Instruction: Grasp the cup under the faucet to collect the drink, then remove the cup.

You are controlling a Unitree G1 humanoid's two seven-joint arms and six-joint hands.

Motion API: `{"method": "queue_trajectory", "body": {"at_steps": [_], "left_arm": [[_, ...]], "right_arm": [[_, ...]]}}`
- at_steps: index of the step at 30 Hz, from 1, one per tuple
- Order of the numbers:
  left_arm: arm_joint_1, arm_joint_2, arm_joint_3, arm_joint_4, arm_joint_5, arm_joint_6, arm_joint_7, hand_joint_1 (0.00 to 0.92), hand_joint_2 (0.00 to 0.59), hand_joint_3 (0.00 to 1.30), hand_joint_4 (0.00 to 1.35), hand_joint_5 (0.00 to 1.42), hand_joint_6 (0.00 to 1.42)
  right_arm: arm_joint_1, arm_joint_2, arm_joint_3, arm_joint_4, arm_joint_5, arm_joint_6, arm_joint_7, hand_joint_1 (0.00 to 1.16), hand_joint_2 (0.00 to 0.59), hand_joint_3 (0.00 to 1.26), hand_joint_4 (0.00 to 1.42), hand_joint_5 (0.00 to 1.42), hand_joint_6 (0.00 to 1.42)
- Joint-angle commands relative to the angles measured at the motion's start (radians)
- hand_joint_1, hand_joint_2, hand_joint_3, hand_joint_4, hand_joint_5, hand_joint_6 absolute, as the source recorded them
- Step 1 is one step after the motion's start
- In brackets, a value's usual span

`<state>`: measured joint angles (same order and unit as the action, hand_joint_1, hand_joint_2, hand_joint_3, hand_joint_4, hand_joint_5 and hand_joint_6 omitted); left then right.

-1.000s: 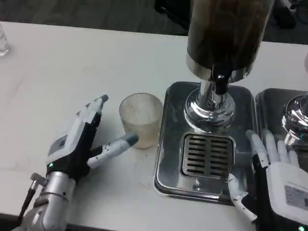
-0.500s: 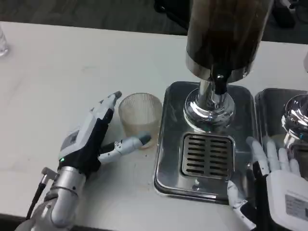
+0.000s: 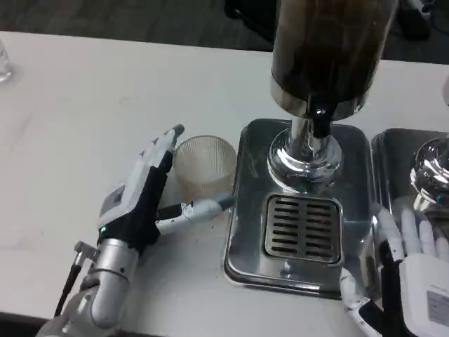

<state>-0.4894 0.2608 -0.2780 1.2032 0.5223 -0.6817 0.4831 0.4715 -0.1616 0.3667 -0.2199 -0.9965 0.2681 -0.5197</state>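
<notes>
A clear ribbed cup (image 3: 204, 166) stands upright on the white table, just left of the steel drip tray (image 3: 250, 239). My left hand (image 3: 147, 193) is spread around the cup from the near left side, fingers along its left wall and the thumb (image 3: 203, 208) reaching across its front base. Whether the fingers press on it I cannot tell. The dispenser's dark tank (image 3: 326, 49) and black faucet (image 3: 321, 119) hang over the slotted grate (image 3: 303, 227). My right hand (image 3: 414, 267) rests with fingers apart at the tray's near right corner, holding nothing.
A second steel tray with a chrome dispenser base (image 3: 428, 168) sits at the far right. A clear glass object (image 3: 4, 60) stands at the far left edge. Bare white table (image 3: 77, 119) stretches to the left of the cup.
My left hand has moved forward and right, closing in around the cup, with the thumb now across its front. The right hand has drawn back toward the lower right corner.
</notes>
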Motion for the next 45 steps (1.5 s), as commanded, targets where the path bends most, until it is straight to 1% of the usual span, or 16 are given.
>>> {"method": "queue_trajectory", "body": {"at_steps": [1,3,6,11,16,19,21,24,26,29,32,38,40,43,44,45], "left_arm": [[-0.027,-0.008,-0.006,0.021,-0.003,-0.008,0.004,0.387,0.013,0.00,0.00,0.00,0.00],[-0.029,-0.010,-0.006,0.025,-0.005,-0.008,0.002,0.427,0.013,0.00,0.00,0.00,0.00],[-0.038,-0.017,0.000,0.035,-0.021,-0.003,-0.025,0.451,0.013,0.00,0.00,0.03,0.00],[-0.052,-0.027,0.008,0.045,-0.042,-0.001,-0.055,0.460,0.014,0.00,0.00,0.06,0.01],[-0.065,-0.038,0.011,0.053,-0.059,0.004,-0.088,0.445,0.015,0.00,0.00,0.09,0.05],[-0.071,-0.045,0.006,0.060,-0.059,0.009,-0.106,0.454,0.015,0.00,0.00,0.14,0.10],[-0.073,-0.046,0.004,0.064,-0.058,0.013,-0.117,0.465,0.023,0.00,0.00,0.18,0.18],[-0.073,-0.045,0.002,0.067,-0.056,0.017,-0.129,0.483,0.023,0.05,0.03,0.23,0.23],[-0.071,-0.043,0.002,0.070,-0.057,0.019,-0.141,0.506,0.025,0.07,0.07,0.25,0.27],[-0.071,-0.038,-0.005,0.071,-0.049,0.023,-0.146,0.538,0.035,0.11,0.14,0.33,0.37],[-0.064,-0.037,-0.012,0.070,-0.044,0.025,-0.136,0.635,0.043,0.20,0.23,0.43,0.48],[-0.056,-0.032,-0.014,0.070,-0.046,0.027,-0.101,0.668,0.044,0.36,0.42,0.59,0.60],[-0.057,-0.032,-0.016,0.070,-0.044,0.027,-0.090,0.678,0.044,0.45,0.52,0.65,0.64],[-0.056,-0.031,-0.021,0.068,-0.038,0.028,-0.048,0.691,0.045,0.54,0.62,0.74,0.72],[-0.055,-0.031,-0.024,0.067,-0.035,0.028,-0.035,0.693,0.042,0.57,0.67,0.78,0.76],[-0.055,-0.030,-0.026,0.066,-0.032,0.027,-0.020,0.697,0.038,0.61,0.70,0.82,0.80]], "right_arm": [[0.020,0.010,0.000,-0.027,-0.014,0.014,0.003,0.29,0.520,0.10,0.00,0.00,0.00],[0.025,0.011,0.000,-0.031,-0.016,0.017,0.003,0.29,0.520,0.10,0.00,0.00,0.00],[0.031,0.014,-0.002,-0.035,-0.014,0.019,0.002,0.29,0.520,0.11,0.00,0.00,0.00],[0.040,0.020,-0.002,-0.043,-0.016,0.025,0.000,0.29,0.520,0.11,0.00,0.00,0.00],[0.051,0.024,-0.004,-0.049,-0.015,0.026,-0.001,0.29,0.517,0.11,0.00,0.00,0.00],[0.055,0.029,-0.005,-0.051,-0.015,0.028,-0.005,0.30,0.516,0.11,0.00,0.00,0.00],[0.059,0.034,-0.007,-0.054,-0.014,0.030,-0.008,0.30,0.515,0.11,0.00,0.00,0.00],[0.066,0.039,-0.011,-0.057,-0.010,0.030,-0.010,0.30,0.515,0.11,0.00,0.00,0.00],[0.069,0.042,-0.013,-0.057,-0.007,0.029,-0.012,0.30,0.514,0.11,0.00,0.00,0.00],[0.073,0.044,-0.015,-0.057,-0.004,0.026,-0.013,0.30,0.514,0.11,0.00,0.00,0.00],[0.069,0.046,-0.013,-0.054,-0.002,0.022,-0.012,0.30,0.514,0.11,0.00,0.00,0.00],[0.065,0.048,-0.013,-0.050,0.002,0.020,-0.011,0.30,0.514,0.11,0.00,0.00,0.04],[0.066,0.049,-0.015,-0.049,0.006,0.018,-0.012,0.30,0.514,0.11,0.00,0.00,0.04],[0.065,0.050,-0.016,-0.046,0.008,0.017,-0.015,0.30,0.514,0.11,0.00,0.00,0.04],[0.065,0.051,-0.016,-0.046,0.008,0.017,-0.016,0.30,0.514,0.11,0.00,0.00,0.04],[0.064,0.051,-0.016,-0.045,0.008,0.017,-0.016,0.30,0.514,0.11,0.00,0.00,0.04]]}}
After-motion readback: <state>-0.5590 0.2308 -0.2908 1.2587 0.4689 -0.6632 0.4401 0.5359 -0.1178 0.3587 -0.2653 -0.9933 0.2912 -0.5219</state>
